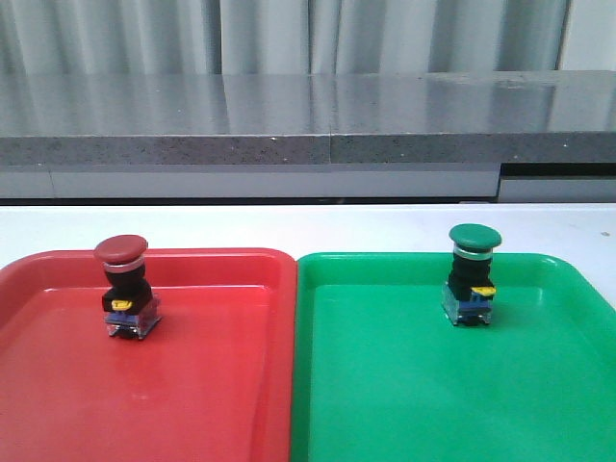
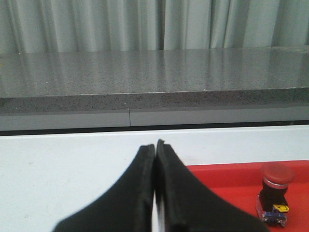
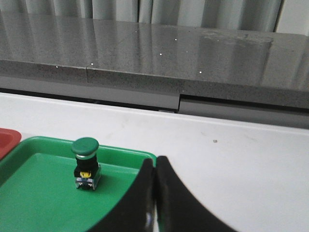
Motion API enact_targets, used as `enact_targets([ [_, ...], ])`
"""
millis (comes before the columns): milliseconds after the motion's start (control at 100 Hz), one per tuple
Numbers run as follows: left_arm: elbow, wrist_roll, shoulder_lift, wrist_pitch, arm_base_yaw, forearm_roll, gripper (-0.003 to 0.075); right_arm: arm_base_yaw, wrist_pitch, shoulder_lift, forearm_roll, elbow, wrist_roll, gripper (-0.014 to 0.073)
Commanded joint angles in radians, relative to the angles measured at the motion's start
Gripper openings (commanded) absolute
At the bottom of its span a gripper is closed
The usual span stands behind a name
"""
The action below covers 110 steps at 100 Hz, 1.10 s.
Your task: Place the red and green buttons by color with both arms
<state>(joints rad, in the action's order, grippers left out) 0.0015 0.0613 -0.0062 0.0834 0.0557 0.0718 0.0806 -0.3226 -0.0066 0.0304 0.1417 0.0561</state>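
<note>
A: Well, both sets of fingers are pressed flat together with nothing between them. The left fingers (image 2: pixel 155 145) hang over bare white worktop (image 2: pixel 72 164), the right fingers (image 3: pixel 155 159) just past the far right corner of the green tray (image 3: pixel 38 193).

B: And neither arm shows in the front view, so they're pulled well clear.

A: Right. The red button (image 1: pixel 125 286) stands upright in the red tray (image 1: pixel 192 385), toward its far left. The green button (image 1: pixel 472 275) stands upright in the green tray, toward its far right.

B: So colour matches colour. To my eye the sorting looks finished.

A: Agreed. If anything is left, it's simply keeping the arms away. Do that well by lifting straight and staying outside the tray rims, because those buttons look top-heavy.

B: Talk me through them.

A: Wide mushroom cap on each, dark red on one, green on the other. Silver ring under the cap, black body with a yellow mark, then a clear bluish base touching the tray floor.

B: Narrow foot, big head. A nudge from a finger could tip one.

A: That's the risk. The trays sit side by side, rims touching, so a toppled button might roll toward the wrong colour.
</note>
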Motion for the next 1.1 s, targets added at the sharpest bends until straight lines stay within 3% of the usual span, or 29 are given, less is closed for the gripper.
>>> enact_targets([
  [0, 0.041, 0.004, -0.03, -0.083, -0.001, -0.003, -0.0019, -0.014, 0.099, -0.022, -0.017, -0.009, -0.013, -0.0068],
  [440, 0.041, 0.004, -0.03, -0.083, -0.001, -0.003, -0.0019, -0.061, 0.323, -0.025, -0.02, -0.155, -0.056, -0.0068],
  [1090, 0.041, 0.004, -0.03, -0.083, -0.001, -0.003, -0.002, -0.061, 0.331, -0.025, -0.02, -0.155, -0.056, -0.0068],
])
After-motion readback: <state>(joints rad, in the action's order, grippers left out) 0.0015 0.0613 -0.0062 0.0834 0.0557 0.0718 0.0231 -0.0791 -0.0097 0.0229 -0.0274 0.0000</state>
